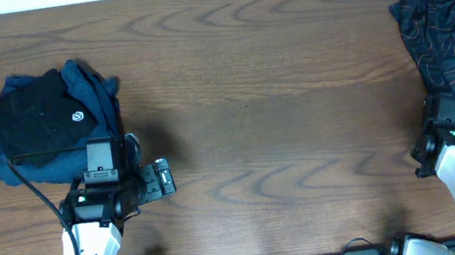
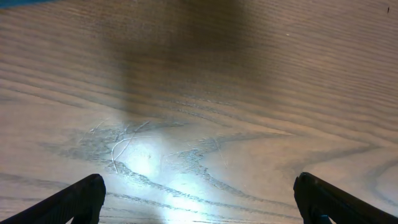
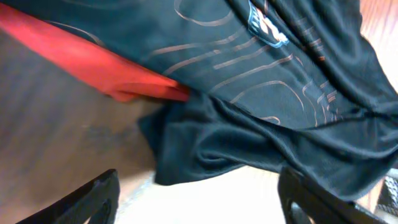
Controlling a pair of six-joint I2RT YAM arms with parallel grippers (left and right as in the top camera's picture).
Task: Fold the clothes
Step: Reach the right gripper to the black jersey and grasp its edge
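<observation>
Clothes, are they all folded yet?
Not yet. Done, it seems: a black shirt lies folded on a blue shirt at the left. In hand: the right pincer, jaws apart, is at the edge of the jersey. Left to do: that jersey is a crumpled heap. The left pincer hangs open over the table.

You see the left gripper (image 2: 199,202), fingertips (image 2: 81,200) far apart in the lower corners, over a glare-lit wooden table (image 2: 261,87).
</observation>
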